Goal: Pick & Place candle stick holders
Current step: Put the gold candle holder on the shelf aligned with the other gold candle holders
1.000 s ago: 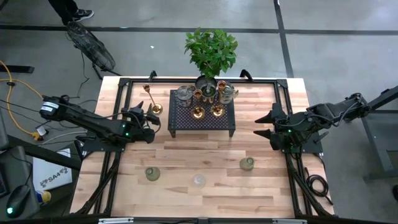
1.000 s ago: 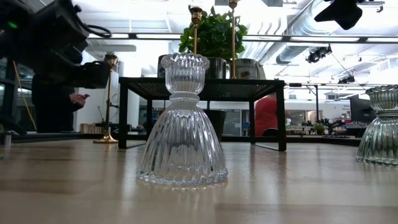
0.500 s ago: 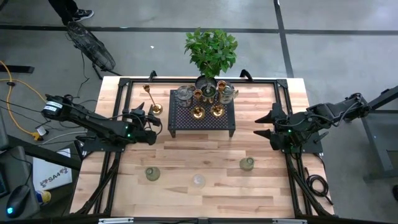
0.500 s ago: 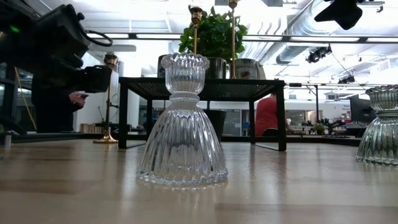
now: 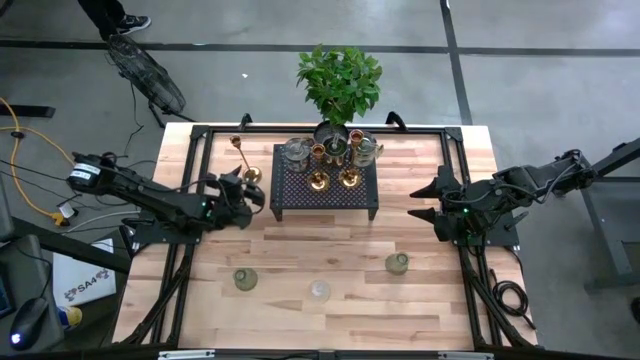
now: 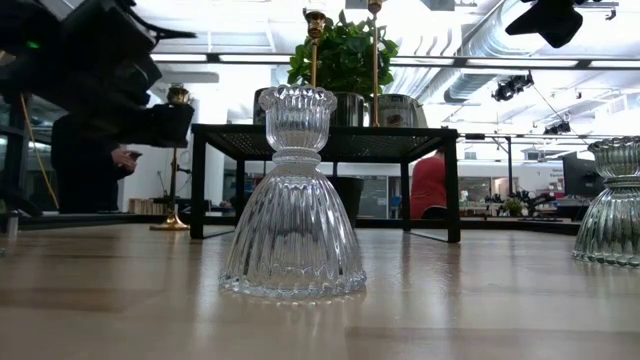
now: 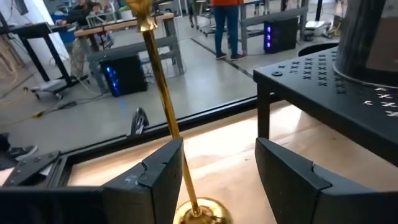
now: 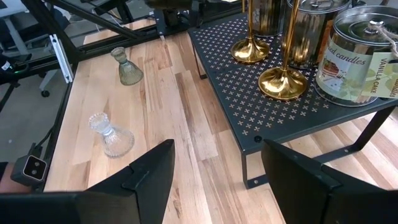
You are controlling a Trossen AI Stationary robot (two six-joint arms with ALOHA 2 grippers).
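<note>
Brass candle stick holder [image 7: 163,106] lined up, not gripped yet
Left gripper [image 5: 246,189] has crept toward it since a second ago; fingers spread short of the stem, far-left beside black stand [image 5: 325,183]. Close in next. Right gripper [image 5: 424,198] waits spread, right side

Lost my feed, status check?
Left gripper open, lined up on the brass candlestick beside the black stand. Right gripper open, waiting right of stand. Nothing blocking.

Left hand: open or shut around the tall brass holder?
Open. The left hand has its fingers spread short of the upright brass holder, not clamping its stem.
</note>
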